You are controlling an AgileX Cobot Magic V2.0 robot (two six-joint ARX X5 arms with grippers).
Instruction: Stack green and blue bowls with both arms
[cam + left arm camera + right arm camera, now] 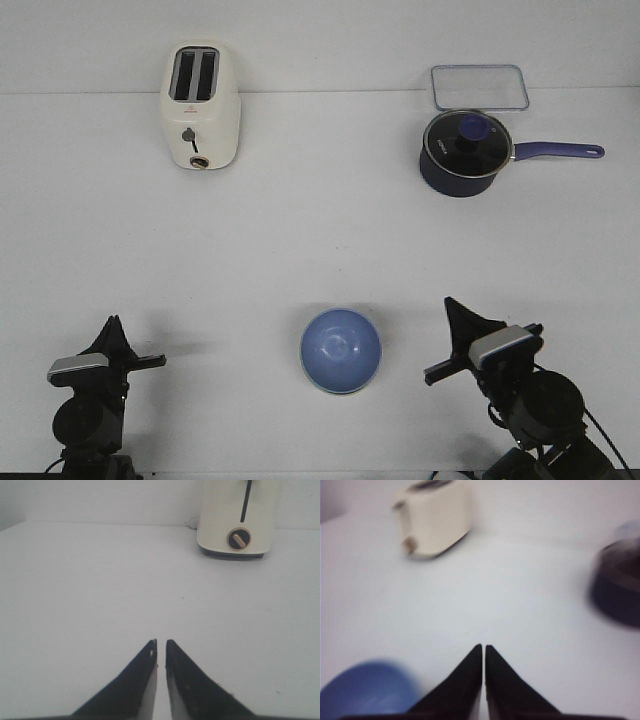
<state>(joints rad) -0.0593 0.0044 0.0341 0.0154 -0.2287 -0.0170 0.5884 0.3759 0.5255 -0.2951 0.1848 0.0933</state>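
Note:
A periwinkle blue bowl stands upright near the front middle of the white table; it also shows, blurred, in the right wrist view. No separate green bowl shows in any view. My left gripper is at the front left, well to the left of the bowl, shut and empty; in its wrist view the fingers stand almost together over bare table. My right gripper is at the front right, a short way right of the bowl, shut and empty.
A cream toaster stands at the back left and shows in both wrist views. A dark navy saucepan with glass lid and long handle stands at the back right, with a clear rectangular lid behind it.

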